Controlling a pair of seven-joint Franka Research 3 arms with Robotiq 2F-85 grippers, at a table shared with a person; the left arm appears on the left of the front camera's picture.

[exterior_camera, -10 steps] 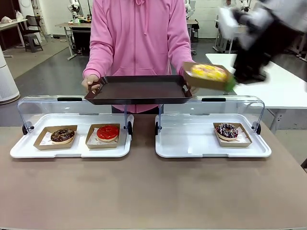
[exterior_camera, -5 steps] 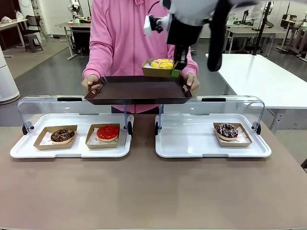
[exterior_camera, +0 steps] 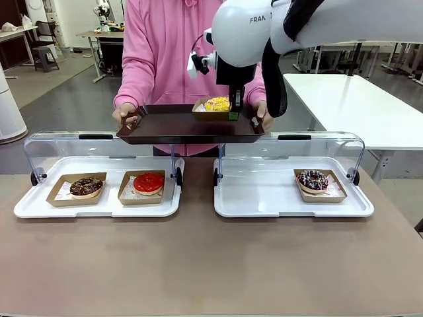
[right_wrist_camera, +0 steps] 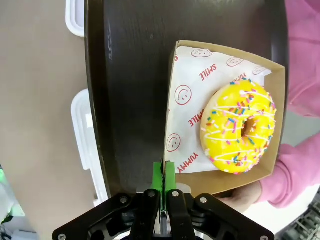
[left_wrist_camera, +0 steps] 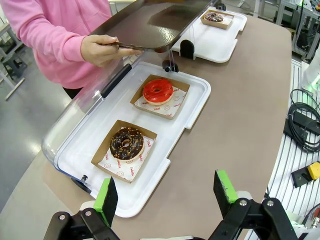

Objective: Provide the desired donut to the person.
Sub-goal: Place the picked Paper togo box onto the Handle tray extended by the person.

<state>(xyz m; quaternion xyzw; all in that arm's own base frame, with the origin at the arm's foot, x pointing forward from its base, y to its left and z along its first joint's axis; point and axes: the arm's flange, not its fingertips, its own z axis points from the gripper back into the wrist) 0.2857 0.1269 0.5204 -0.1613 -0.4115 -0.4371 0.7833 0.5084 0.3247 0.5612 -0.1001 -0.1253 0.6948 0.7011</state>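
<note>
The person (exterior_camera: 178, 46) in a pink hooded sweatshirt stands at the far side and holds a dark brown tray (exterior_camera: 172, 123) by both ends. A yellow sprinkled donut (exterior_camera: 217, 104) in its brown cardboard box sits at the tray's right part, on it or just above it. My right gripper (exterior_camera: 235, 113) is shut on the box's near edge. In the right wrist view the donut (right_wrist_camera: 239, 125) lies in the box over the dark tray (right_wrist_camera: 130, 90), with my gripper (right_wrist_camera: 164, 172) pinching the rim. My left gripper (left_wrist_camera: 167, 192) hangs open above the table, holding nothing.
The left white tray (exterior_camera: 26, 206), under its raised clear lid, holds a chocolate donut (exterior_camera: 86, 186) and a red-glazed donut (exterior_camera: 149, 182) in boxes. The right white tray (exterior_camera: 264, 198) holds a dark sprinkled donut (exterior_camera: 312, 179). Bare brown table lies in front.
My right arm swung from the far right to the middle with the yellow donut box and lowered it toward the right part of the person's tray. The person kept the tray still.
</note>
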